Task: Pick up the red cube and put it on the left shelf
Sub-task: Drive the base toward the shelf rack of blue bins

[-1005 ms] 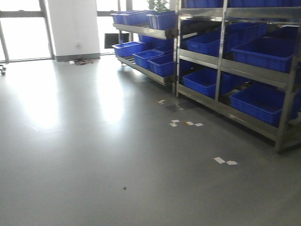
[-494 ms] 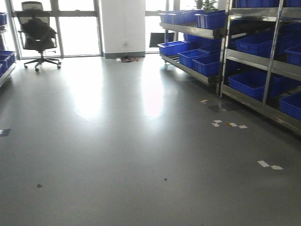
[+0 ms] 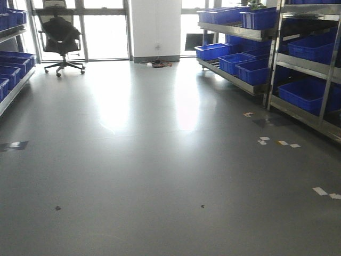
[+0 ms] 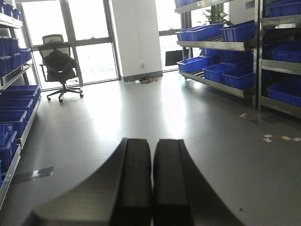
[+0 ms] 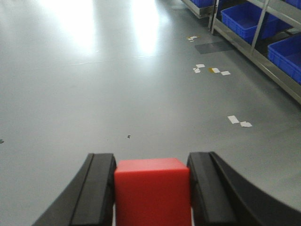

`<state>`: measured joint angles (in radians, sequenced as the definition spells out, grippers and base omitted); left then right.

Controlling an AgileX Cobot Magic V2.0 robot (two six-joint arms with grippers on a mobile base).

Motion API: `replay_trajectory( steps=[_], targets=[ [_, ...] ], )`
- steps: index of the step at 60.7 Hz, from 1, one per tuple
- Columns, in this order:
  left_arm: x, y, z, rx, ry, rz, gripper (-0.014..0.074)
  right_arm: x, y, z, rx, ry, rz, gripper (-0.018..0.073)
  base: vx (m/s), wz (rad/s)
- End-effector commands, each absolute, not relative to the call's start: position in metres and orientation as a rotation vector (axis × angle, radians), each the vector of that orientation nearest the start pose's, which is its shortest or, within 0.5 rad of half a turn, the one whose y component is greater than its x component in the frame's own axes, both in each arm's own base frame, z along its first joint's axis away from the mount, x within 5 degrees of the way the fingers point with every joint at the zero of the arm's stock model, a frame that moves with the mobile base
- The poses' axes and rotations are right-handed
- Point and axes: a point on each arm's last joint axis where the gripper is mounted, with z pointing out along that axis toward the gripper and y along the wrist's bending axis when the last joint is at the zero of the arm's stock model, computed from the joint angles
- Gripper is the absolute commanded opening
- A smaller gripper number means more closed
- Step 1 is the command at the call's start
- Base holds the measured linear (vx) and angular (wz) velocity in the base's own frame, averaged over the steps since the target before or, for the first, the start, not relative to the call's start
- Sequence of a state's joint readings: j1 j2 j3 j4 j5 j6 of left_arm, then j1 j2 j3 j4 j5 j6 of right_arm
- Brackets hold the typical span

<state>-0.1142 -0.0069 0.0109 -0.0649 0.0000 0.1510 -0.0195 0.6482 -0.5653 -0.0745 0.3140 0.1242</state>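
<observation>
**Stock of scene, carry stage. Positions are given from the white pillar [image 3: 156, 26].**

1. Floor [image 3: 160, 160]: one, grey and glossy, spreading forward from the pillar's foot.
2. Steel racks [image 3: 275, 53]: two units right of the pillar, one nearer and one farther.
3. Left shelf [image 3: 16, 92]: one, far left of the pillar at the edge of the front view. This was the drop point.
4. Office chair [image 3: 60, 34]: one, black, left of the pillar by the windows.
5. Blue bins [image 3: 256, 72]: at least seven right of the pillar and at least four left of it. They overlapped too much for a firm count.
6. Right gripper [image 5: 151, 162]: one, well forward of the pillar, clamped on the cube with a finger against each side.
7. Left gripper [image 4: 151, 150]: one, fingers pressed together with nothing between them.
8. Red cube [image 5: 153, 197]: one, held off the floor in the right gripper and well apart from the left shelf.
9. Pale floor scraps [image 3: 277, 143]: three clusters, forward and right of the pillar.
10. Dark specks [image 3: 202, 206]: two, forward of the pillar.

**Step in hand:** the pick looked finished and the carry was under way, with placing not yet done.

**Next move, as judged:** bring the base and right arm round to the shelf left of the pillar. Then find a free level, set the cube down flat, and only then release.
</observation>
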Motion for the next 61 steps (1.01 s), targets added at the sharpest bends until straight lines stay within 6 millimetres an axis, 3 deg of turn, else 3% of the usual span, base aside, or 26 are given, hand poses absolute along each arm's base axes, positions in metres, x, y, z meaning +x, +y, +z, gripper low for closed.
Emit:
replay_trajectory(
  steps=[1,30,61],
  targets=[
    [0.0567,-0.0063,0.2095,0.143,1.427,-0.024,0.0106,0.1358,-0.0043,0.337,0.068,1.764,0.0,0.005,0.21,0.24],
    [0.0567,-0.0063,0.2095,0.143,1.427,-0.024,0.0106,0.1358,-0.0043,0.337,0.068,1.764,0.0,0.005,0.31,0.29],
    [0.0567,-0.0063,0.2095,0.143,1.427,-0.024,0.0106,0.1358,-0.0043,0.337,0.068,1.764,0.0,0.005,0.51,0.07]
  ],
)
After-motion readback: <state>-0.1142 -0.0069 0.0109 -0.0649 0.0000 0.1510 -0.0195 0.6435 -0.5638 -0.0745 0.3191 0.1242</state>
